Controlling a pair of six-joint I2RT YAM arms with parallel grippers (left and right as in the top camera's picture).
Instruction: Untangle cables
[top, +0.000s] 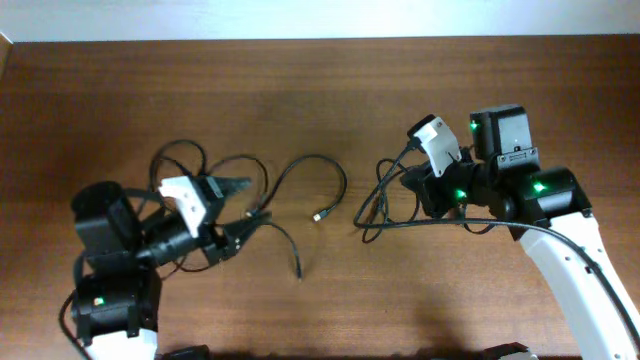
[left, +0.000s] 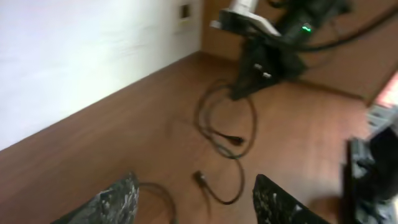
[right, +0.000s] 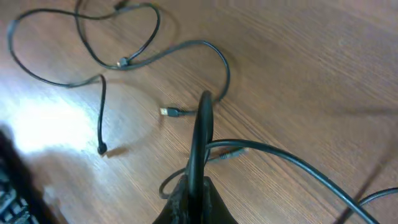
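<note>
Fingers of the left tool are standing apart over looped cables crossing on the table. Beyond, a silver-tipped cable is lying nearly free. Farthest, the right tool is clamping shut on a third cable. Untangling is looking roughly half done; those crossings are remaining.

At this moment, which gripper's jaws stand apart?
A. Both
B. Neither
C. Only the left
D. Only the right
C: in its own wrist view the left gripper has its two fingers spread wide and gripping nothing, while the right gripper is pinched shut on a black cable.
</note>
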